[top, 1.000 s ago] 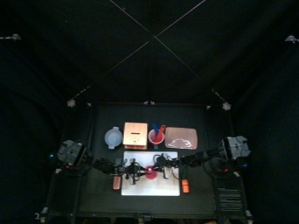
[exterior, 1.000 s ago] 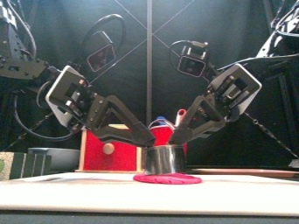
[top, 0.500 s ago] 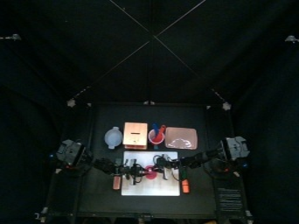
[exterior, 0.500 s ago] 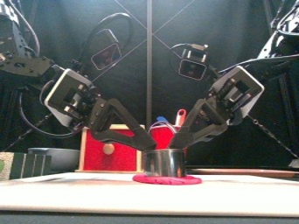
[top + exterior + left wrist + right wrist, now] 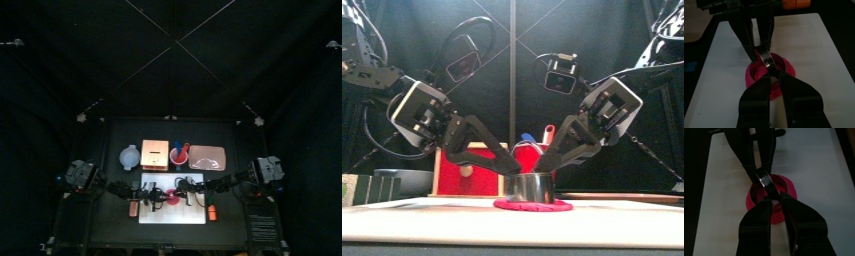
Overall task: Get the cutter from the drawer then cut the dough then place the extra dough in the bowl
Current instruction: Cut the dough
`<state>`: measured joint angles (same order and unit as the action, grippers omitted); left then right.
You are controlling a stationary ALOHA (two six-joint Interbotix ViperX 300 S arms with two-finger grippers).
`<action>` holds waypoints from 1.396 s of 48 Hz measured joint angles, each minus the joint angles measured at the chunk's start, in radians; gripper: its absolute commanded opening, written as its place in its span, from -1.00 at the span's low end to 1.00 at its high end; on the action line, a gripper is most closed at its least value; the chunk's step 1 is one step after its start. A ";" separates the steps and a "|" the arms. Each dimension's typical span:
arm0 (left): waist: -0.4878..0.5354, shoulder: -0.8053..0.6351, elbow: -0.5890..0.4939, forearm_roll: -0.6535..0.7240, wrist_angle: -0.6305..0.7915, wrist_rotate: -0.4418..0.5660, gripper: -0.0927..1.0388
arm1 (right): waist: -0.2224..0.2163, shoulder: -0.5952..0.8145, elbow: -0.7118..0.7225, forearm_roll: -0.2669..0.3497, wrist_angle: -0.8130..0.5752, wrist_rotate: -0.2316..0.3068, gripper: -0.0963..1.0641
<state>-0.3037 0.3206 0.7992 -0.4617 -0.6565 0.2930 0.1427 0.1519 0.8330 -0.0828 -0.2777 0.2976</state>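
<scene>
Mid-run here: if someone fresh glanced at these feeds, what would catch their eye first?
The left gripper and right gripper leaning in like a V, both clamped on the metal cutter in the middle. Next, the bright pink dough under it on the white board, and the red drawer front behind, toward the left.

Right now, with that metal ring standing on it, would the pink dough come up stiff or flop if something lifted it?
Probably floppy: the dough lies thin and flat on the white board. Likely soft too, since the cutter stands pressed on its middle with a rim of dough around it. It may cling to the board rather than slide.
</scene>
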 measured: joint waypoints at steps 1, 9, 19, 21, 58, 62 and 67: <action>0.002 0.000 0.000 0.000 -0.002 -0.002 -0.02 | 0.000 0.000 0.000 0.002 0.002 0.000 -0.07; 0.002 0.000 -0.002 0.000 0.008 -0.002 -0.02 | 0.005 -0.002 0.000 0.003 0.025 0.000 -0.07; 0.002 0.006 -0.009 -0.003 0.025 -0.002 -0.02 | 0.011 0.005 0.003 0.003 0.037 -0.002 -0.07; 0.002 0.009 -0.012 -0.003 0.025 -0.002 -0.02 | 0.011 0.006 0.003 0.005 0.037 -0.002 -0.07; -0.002 0.037 -0.054 -0.029 0.074 -0.002 -0.02 | 0.025 0.018 0.005 0.008 0.055 -0.003 -0.08; 0.000 0.029 -0.048 -0.049 0.074 0.000 -0.02 | 0.025 0.018 0.005 0.011 0.055 -0.003 -0.08; 0.002 0.008 -0.025 -0.071 0.078 0.002 -0.02 | 0.029 0.018 0.003 0.020 0.060 -0.002 -0.08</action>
<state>-0.3022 0.3283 0.7747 -0.5323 -0.5783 0.2945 0.1718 0.1703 0.8360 -0.0629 -0.2178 0.2961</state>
